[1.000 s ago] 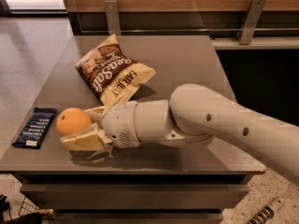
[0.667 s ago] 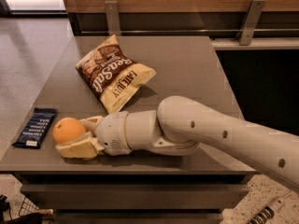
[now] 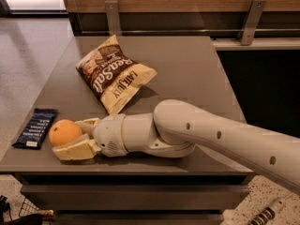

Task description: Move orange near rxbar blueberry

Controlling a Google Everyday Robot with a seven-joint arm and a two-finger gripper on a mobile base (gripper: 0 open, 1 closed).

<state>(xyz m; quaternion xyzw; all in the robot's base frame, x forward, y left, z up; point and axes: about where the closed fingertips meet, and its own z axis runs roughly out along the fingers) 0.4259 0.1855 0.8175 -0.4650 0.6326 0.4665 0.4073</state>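
The claw [image 3: 70, 138] sits low by the front edge of the surface [image 3: 187, 64], clasping the orange [image 3: 64, 132] just beside the rxbar blueberry [image 3: 35, 128]. This looks like the placing step. Next it should let go and draw back without nudging the fruit.

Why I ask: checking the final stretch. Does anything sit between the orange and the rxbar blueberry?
Nothing visible does. The gripper holds the orange in its jaws just right of the rxbar blueberry at the front-left of the table; only a strip of tabletop shows between them. The chip bag lies farther back.
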